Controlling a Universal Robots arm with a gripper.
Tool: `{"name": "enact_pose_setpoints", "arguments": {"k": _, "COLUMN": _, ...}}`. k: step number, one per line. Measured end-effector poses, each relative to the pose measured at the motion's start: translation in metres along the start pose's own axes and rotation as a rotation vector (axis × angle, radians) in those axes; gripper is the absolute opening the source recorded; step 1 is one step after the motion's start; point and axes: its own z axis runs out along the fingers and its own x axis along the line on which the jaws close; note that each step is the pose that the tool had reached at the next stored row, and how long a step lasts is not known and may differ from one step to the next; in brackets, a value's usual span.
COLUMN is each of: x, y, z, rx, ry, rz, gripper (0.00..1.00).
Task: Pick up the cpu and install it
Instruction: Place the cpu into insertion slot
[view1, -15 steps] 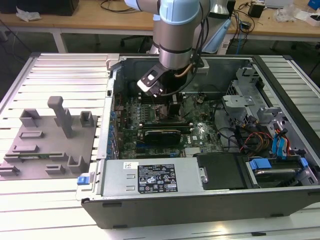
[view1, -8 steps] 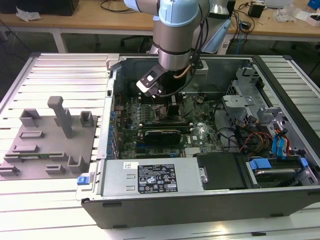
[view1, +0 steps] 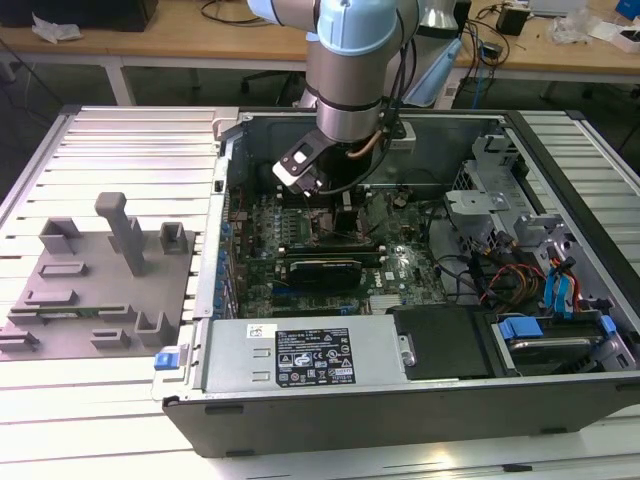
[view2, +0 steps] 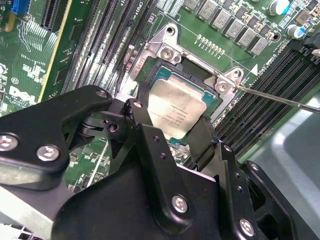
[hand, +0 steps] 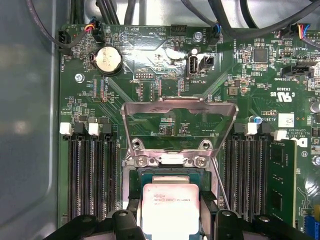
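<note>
The cpu (view2: 176, 106) is a flat square chip with a pale silvery top. It lies low in the open socket (view2: 165, 50) on the green motherboard, and in the first wrist view the cpu (hand: 170, 202) sits just below the raised metal load plate (hand: 179, 107). My gripper (view2: 170, 120) has a black finger (view2: 137, 117) pressed against each side of the chip, so it is shut on it. In the exterior view the gripper (view1: 340, 198) reaches down into the open computer case (view1: 400, 410).
Rows of memory slots (hand: 90, 175) flank the socket, one holding a green stick (hand: 282, 175). A thin socket lever (view2: 280, 97) juts out beside it. A grey fixture block (view1: 100, 285) sits at the exterior view's left. Power supply (view1: 300, 355), cables and drive bays (view1: 540, 300) crowd the case.
</note>
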Motion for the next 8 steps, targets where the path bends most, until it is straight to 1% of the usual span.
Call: {"name": "enact_pose_setpoints", "arguments": {"k": 8, "x": 0.0000, "y": 0.0004, "z": 0.0005, "rx": 0.0000, "ry": 0.0001, "rz": 0.000, "gripper": 0.55}}
